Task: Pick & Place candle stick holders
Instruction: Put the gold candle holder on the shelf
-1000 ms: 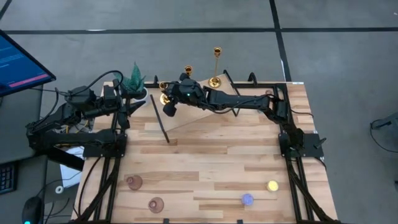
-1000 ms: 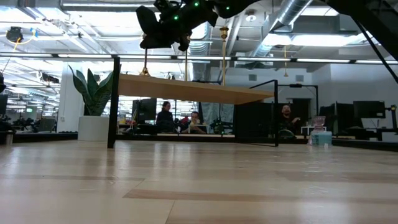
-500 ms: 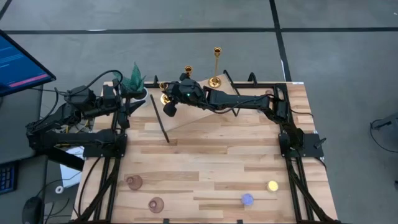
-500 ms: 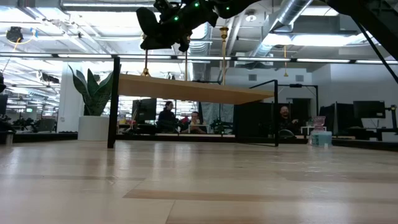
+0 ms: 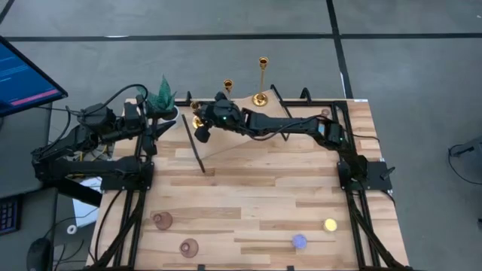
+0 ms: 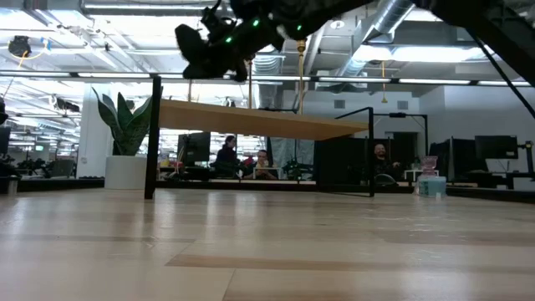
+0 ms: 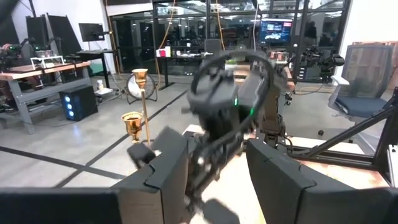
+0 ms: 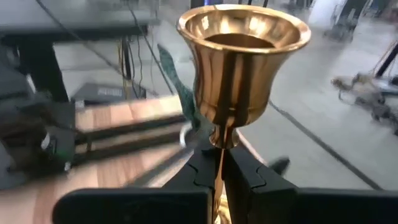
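My right gripper [image 5: 202, 129] reaches over the table's far left part and is shut on a shiny gold candlestick [image 5: 196, 119], whose cup [image 8: 242, 56] stands just above the fingers in the right wrist view. Two more gold candlesticks, a short one [image 5: 228, 86] and a tall one [image 5: 261, 79], stand upright on their round bases at the far edge. Two pink holders [image 5: 162, 220] [image 5: 189, 247] sit near the front left. My left gripper [image 5: 154, 132] is open and empty at the far left, beside the green plant [image 5: 162, 96]. My right gripper pinches the candlestick's thin stem [image 8: 220, 142] between its two fingers, just below the cup. The fingers lie across the stem and the candlestick stands upright in the hold. I cannot tell whether its base touches the surface.
A raised wooden shelf [image 6: 251, 121] on dark posts spans the table's far part. A blue light [image 5: 300, 242] and a yellow light [image 5: 330, 224] sit at the front right. People sit at desks in the room beyond the table [image 6: 226, 159].
My right gripper has moved down a little, carrying the gold candlestick with it. The candlestick stays upright.
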